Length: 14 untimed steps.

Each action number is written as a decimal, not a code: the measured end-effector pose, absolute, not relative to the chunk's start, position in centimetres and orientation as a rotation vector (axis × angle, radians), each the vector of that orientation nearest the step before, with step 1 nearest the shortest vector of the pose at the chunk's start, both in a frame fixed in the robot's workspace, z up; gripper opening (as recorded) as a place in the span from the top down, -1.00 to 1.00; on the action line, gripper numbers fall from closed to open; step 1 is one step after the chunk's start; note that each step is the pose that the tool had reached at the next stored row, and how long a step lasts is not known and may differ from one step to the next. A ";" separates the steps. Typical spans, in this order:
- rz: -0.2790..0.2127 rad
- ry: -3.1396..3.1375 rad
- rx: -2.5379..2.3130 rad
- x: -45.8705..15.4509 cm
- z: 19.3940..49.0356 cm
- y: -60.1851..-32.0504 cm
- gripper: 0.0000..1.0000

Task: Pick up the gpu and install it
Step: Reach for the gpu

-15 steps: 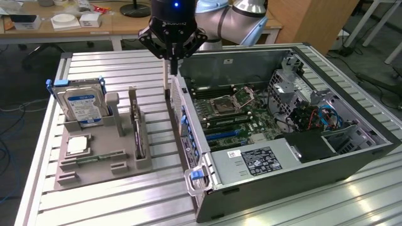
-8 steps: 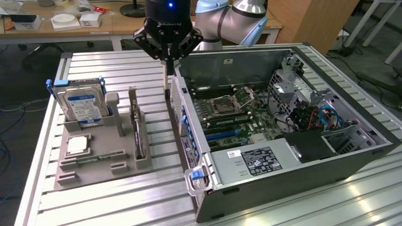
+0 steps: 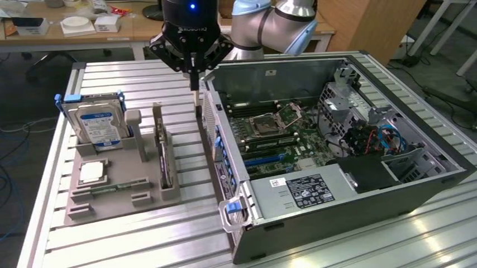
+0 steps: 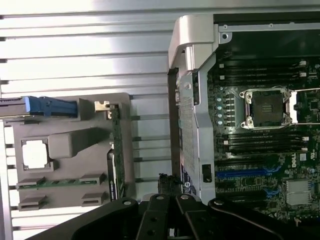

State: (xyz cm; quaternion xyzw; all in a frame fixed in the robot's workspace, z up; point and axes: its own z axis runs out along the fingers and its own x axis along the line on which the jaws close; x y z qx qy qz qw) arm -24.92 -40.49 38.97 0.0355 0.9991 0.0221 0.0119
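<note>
The pincer point(image 3: 194, 82) hangs at the upper middle of the exterior view, its fingers pressed together on nothing. It is over the worktop point(image 3: 149, 240), between the open computer case point(image 3: 335, 218) and the grey holder point(image 3: 111, 207). The gpu point(image 3: 164, 162) stands on edge in that holder, left of centre.

The gpu point(image 3: 163, 161), a thin flat green circuit board with a dark heatsink on one face, stands upright on its long edge in a slot of the grey moulded holder point(image 3: 111, 207), untouched.
</note>
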 end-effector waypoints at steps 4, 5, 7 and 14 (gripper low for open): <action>0.069 3.115 0.111 -25.5 38.9 -40.5 0.80; 0.069 3.115 0.111 -25.7 38.9 -40.5 0.80; 0.069 3.115 0.111 -25.9 38.9 -40.6 0.80; 0.069 3.116 0.111 -26.8 38.9 -40.6 0.80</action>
